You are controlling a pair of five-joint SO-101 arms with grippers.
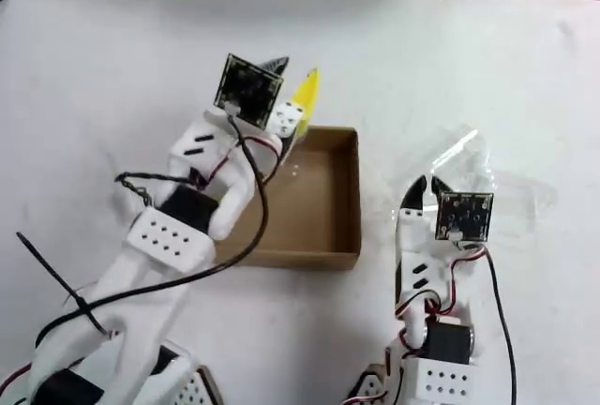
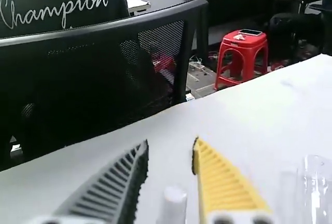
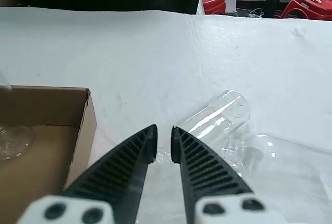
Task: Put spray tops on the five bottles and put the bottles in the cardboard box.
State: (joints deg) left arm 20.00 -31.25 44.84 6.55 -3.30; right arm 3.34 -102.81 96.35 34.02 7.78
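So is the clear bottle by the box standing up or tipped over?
Tipped over: the clear bottle lies on its side on the table.

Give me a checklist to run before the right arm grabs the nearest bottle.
1. Right gripper empty: ok, nothing held.
2. Opening wide enough: not ok, gap looks narrower than the bottle.
3. Bottle reachable: ok, lying on the table just ahead of the gripper.
4. Bottle already capped: cannot tell, the end nearer the gripper is hidden.
5. Cardboard box has room: ok, its right part is bare.
6. Left gripper away from box: not ok, it hangs at the far left corner.
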